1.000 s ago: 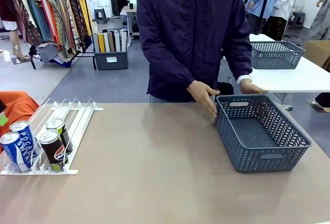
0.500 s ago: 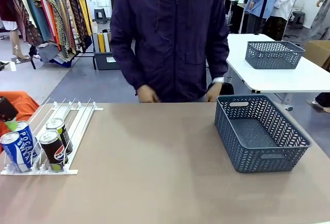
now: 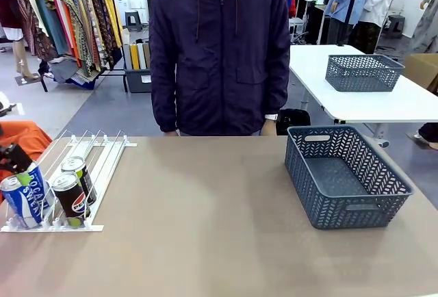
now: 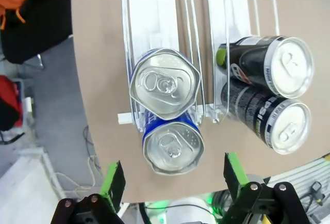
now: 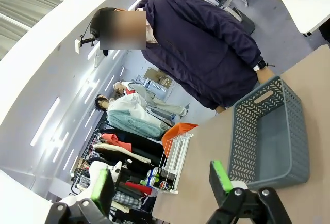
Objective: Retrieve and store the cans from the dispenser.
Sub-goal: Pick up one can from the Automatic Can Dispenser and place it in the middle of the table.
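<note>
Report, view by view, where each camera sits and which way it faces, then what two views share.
Front: fixed on the robot's side, facing across the table at the person; the left gripper shows at picture left.
Left wrist: above the dispenser, looking down on the cans; its open green fingers rise from the bottom.
Right wrist: raised, facing the basket and the person; the right gripper, open, at the bottom.
Shared: front and left wrist both show four cans in the dispenser.

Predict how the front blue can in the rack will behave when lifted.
The front blue can is slim and tall, so likely tippy. Its faceted wall may slip. The top looks sealed, suggesting it's full and fairly heavy.
</note>
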`<state>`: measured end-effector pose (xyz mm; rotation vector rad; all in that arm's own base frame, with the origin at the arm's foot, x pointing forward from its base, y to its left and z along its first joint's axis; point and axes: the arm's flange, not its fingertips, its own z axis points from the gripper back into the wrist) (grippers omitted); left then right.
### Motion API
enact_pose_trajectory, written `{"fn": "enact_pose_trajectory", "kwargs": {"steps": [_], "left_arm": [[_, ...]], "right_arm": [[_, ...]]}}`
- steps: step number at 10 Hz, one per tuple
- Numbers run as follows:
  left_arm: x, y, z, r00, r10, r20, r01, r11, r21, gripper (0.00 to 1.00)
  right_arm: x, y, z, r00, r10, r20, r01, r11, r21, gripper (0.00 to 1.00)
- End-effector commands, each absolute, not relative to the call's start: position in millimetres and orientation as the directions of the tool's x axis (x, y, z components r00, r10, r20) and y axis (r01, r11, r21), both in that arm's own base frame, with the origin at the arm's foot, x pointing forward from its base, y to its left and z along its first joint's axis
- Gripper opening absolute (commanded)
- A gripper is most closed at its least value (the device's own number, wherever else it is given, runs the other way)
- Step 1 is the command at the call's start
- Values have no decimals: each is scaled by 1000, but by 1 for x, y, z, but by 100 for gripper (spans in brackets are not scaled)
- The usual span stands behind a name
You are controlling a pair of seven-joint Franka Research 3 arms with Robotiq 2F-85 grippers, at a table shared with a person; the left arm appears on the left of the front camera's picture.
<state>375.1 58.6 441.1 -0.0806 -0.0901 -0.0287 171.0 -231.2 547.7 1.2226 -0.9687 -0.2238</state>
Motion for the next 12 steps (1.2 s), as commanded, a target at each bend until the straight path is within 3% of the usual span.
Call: {"fn": "enact_pose_trajectory", "kwargs": {"steps": [1,9,10,11,12], "left_arm": [[382,54,433,999,-8,47,13,996,-91,100],[390,50,409,999,13,39,-9,996,-91,100],[390,51,410,999,24,31,-21,996,-86,61],[390,50,410,999,23,43,-19,996,-81,1],[389,49,410,999,26,46,-23,997,-73,0]], "right_arm": [[175,-233,553,577,-623,528,-366,381,849,100],[175,-233,553,577,-623,528,-366,381,849,100],[175,-233,553,577,-623,528,-366,381,849,100],[175,-233,553,577,-623,528,-366,381,849,100],[175,-233,553,577,-623,528,-366,381,849,100]]}}
